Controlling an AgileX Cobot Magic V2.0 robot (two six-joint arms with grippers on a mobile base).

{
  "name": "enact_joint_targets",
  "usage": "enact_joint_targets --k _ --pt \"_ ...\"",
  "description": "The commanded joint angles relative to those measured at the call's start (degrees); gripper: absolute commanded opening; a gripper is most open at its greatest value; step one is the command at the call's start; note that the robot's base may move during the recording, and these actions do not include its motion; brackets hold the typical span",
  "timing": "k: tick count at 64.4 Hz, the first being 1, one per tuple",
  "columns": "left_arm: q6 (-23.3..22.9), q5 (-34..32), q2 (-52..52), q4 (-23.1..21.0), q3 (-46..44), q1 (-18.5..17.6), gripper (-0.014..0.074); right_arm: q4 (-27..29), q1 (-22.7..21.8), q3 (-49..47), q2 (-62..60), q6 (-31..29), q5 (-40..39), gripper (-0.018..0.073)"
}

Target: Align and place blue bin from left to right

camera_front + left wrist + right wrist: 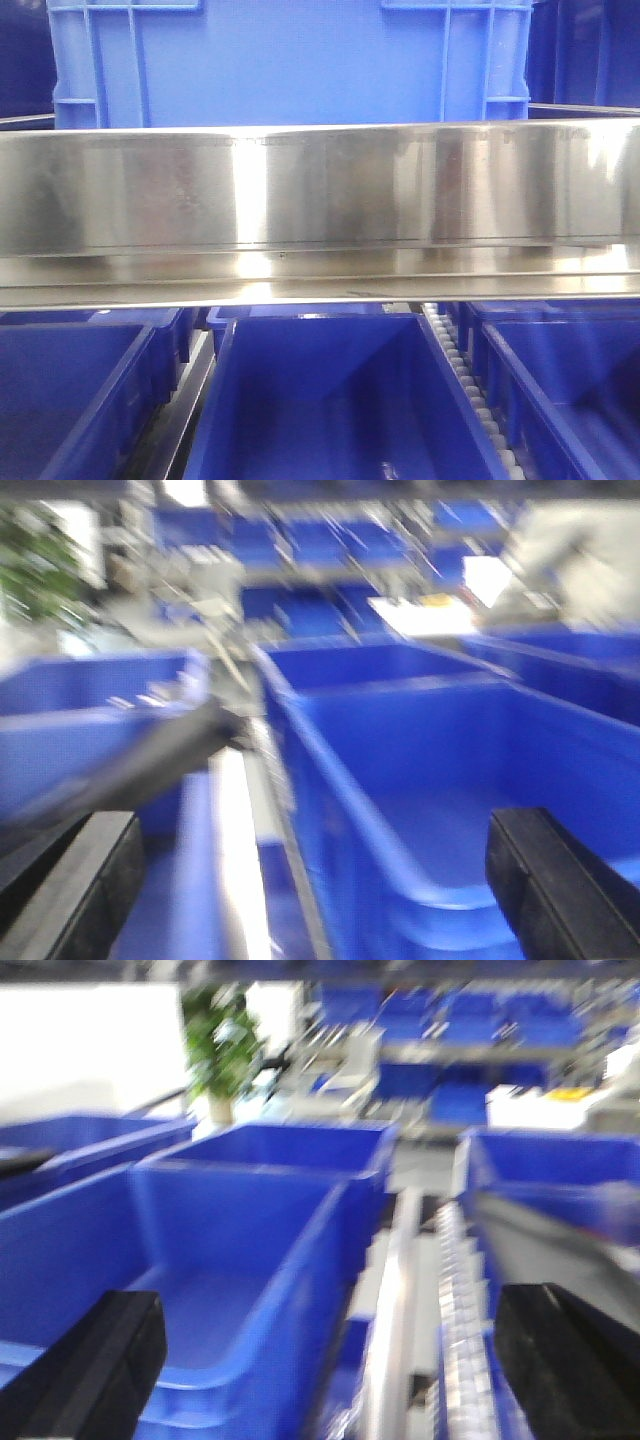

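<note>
Behind steel rail point(320, 190): blue bin point(290, 65), lighter blue, ribbed corners.

- A steel beam point(320, 190) spanned the full width in front of the blue bin point(290, 60), hiding its lower wall.
- Beneath it, dark bins point(300, 350) lay open on top, a roller track point(468, 385) running between two.

No text or labels can be read.
</note>
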Motion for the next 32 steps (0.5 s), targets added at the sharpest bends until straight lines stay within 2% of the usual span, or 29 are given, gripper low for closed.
enact_joint_targets --k 1,8,16,32 --pt "-0.02 5.8 5.41 -0.56 -6.33 -3.92 0.0602 -0.49 1.91 -5.59 4.89 -1.52 3.93 0.0568" --pt "-0.02 12.05 12.42 -0.16 -14.13 -7.62 0.0601 -0.49 3.28 -13.84 11.34 -1.52 10.2 0.0568" --pt "-1.53 17.75 20.68 -0.16 -23.01 -8.5 0.0601 -0.49 3.27 -23.07 19.06 -1.52 16.92 0.0568" --pt "-11.46 33.23 36.37 7.27 -42.07 -8.5 0.0601 -0.57 3.27 -43.12 34.91 0.81 31.97 0.0568"
